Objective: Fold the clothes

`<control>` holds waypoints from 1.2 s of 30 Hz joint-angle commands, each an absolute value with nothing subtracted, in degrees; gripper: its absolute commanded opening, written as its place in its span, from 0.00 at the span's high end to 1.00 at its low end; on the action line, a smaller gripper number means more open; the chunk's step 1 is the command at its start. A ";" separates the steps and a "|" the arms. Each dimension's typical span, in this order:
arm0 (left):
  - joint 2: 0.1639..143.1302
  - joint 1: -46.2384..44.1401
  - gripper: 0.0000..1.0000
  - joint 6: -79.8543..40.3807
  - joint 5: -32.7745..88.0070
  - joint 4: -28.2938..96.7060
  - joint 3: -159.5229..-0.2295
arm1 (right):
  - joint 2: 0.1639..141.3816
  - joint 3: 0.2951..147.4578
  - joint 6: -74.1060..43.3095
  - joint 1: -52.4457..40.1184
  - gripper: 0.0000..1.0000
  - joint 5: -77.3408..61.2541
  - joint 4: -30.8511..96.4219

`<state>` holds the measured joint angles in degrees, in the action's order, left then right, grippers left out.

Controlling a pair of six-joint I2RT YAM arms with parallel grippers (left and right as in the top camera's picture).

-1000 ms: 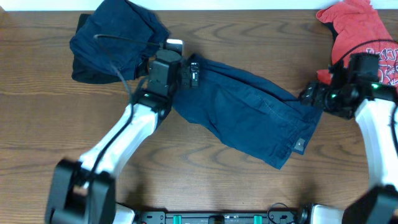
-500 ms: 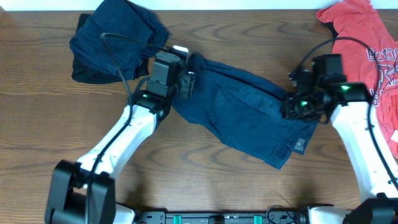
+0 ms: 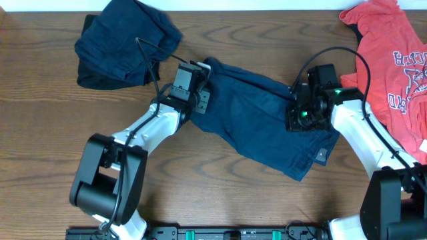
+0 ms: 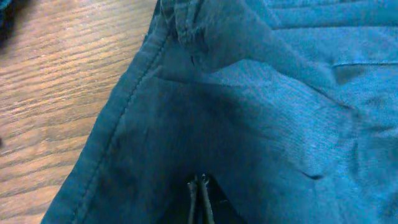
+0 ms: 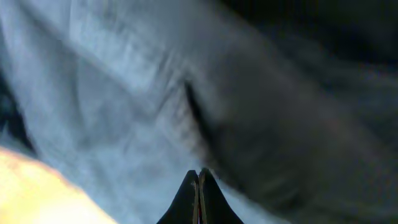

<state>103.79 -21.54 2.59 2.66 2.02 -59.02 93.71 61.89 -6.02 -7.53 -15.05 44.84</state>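
Wood-grain tabletop, overhead: navy blue cloth shorts spread flat mid-table, running diagonally. Crumpled navy blue garment at far left corner, red-orange printed T-shirt at far right edge, both apart from the shorts. Left hand above the shorts' upper-left end, right hand above the right portion near the upper edge.

Left wrist: left hand pressed together with tips above the cloth, stitched seam running beside bare wood. Cannot tell if a fold sits between the tips.

Right wrist: blurred. Right hand pressed together above pale-lit cloth. Pinch not confirmable either.

Step, as judged: approach for the first fold on the shorts, nothing folded yet. Next move calls for opening both hands and lowering them to grasp the cloth, confirming cloth comes up with the tips, then carrying one edge over onto the other. Risk: a slipped pinch on one side would skew the fold.
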 commanded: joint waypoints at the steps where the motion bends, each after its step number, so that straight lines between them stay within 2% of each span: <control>1: 105.54 -21.63 0.94 2.74 2.83 0.99 -59.92 | 95.15 61.84 -7.22 -5.74 0.99 -10.09 40.77; 14: 108.36 -21.63 0.94 2.74 2.81 -0.05 -59.92 | 108.22 61.89 -8.73 -3.40 0.99 -10.22 22.63; 23: 108.36 -21.63 0.94 2.72 2.81 0.19 -59.92 | 101.65 68.93 -7.05 -3.29 0.99 -14.22 28.18; 28: 108.14 -21.63 0.94 2.31 2.76 -0.30 -59.92 | 99.98 71.46 -6.57 -4.89 0.96 -22.35 25.98; 32: 106.32 -21.63 0.94 -0.21 2.83 0.47 -59.94 | 100.18 71.46 -6.57 -7.27 0.94 -22.26 24.43; 34: 104.20 -21.63 0.94 -0.91 3.29 1.96 -59.99 | 99.98 71.46 -6.59 -7.70 0.84 -22.33 25.02; 35: 103.02 -21.63 0.93 -0.91 3.44 2.96 -60.16 | 99.85 71.48 -6.61 -7.68 0.71 -22.33 26.02; 36: 101.65 -21.63 0.93 -0.91 3.44 4.40 -60.45 | 99.53 71.50 -6.85 -7.66 0.64 -22.33 27.20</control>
<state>106.72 -21.54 0.80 2.83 2.28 -59.02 100.25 71.29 -6.96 -7.01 -20.71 25.61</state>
